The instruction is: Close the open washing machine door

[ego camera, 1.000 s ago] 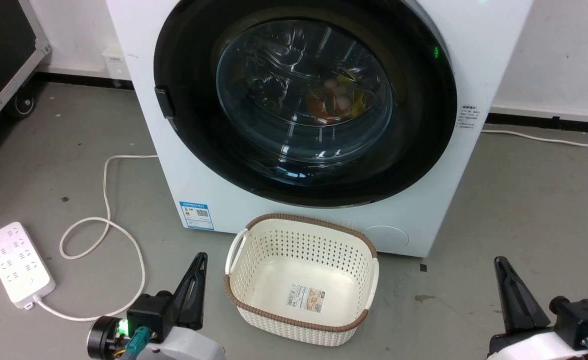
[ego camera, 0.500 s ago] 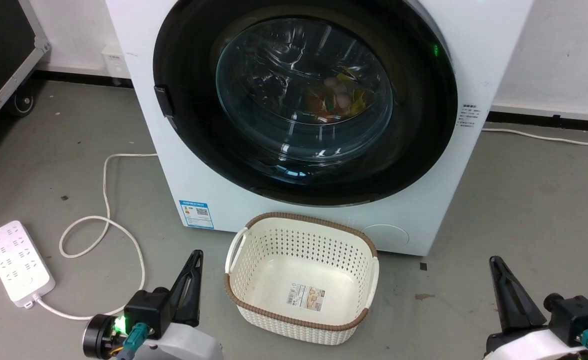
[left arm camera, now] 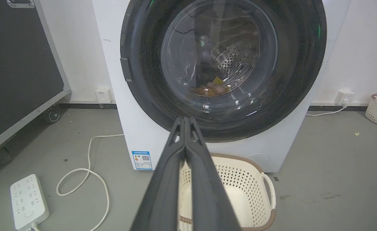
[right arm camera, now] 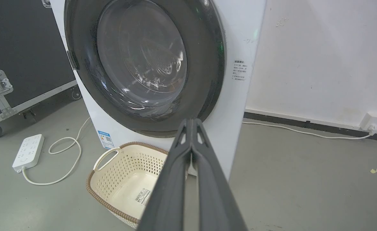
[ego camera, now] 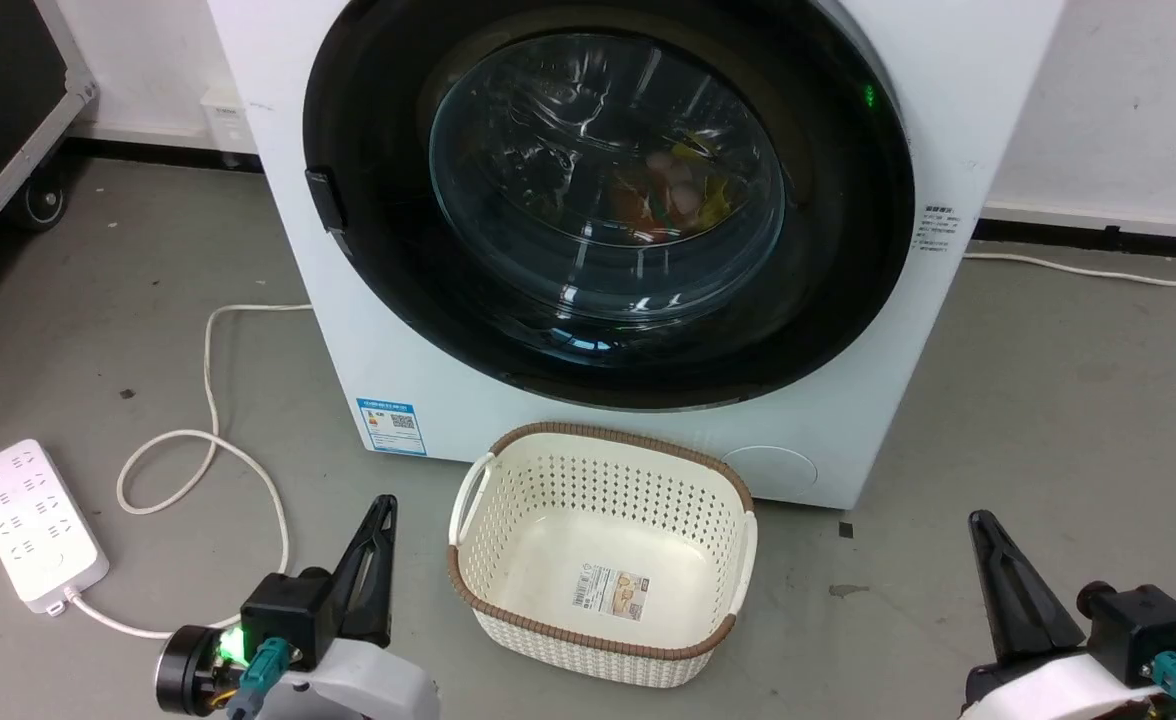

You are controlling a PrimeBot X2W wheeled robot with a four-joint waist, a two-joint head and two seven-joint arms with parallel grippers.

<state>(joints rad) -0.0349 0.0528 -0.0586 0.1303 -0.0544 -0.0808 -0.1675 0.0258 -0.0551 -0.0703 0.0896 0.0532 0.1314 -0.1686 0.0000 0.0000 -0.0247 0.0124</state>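
The washing machine [ego camera: 418, 370] [left arm camera: 134, 134] [right arm camera: 236, 106] is a white box standing in front of me. Its round black-rimmed door [ego camera: 848, 250] [left arm camera: 300, 64] [right arm camera: 207, 64] lies flat against the front, and coloured laundry shows through the glass bowl. A small handle tab sits on the door's left rim. My left gripper [ego camera: 382, 505] [left arm camera: 185, 119] is shut with nothing in it, low on the floor side, left of the basket. My right gripper [ego camera: 978, 520] [right arm camera: 191, 121] is shut too, holding nothing, at the lower right, well clear of the door.
A cream perforated basket [ego camera: 603, 470] [left arm camera: 268, 192] [right arm camera: 111, 160] stands on the floor against the machine's front. A white power strip [ego camera: 33, 520] with a looping cord [ego camera: 208, 440] lies at the left. A black wheeled case [left arm camera: 18, 70] stands at the far left.
Both grippers have slid slightly left in the head view, and the whole picture has shifted a little. The door looks the same.
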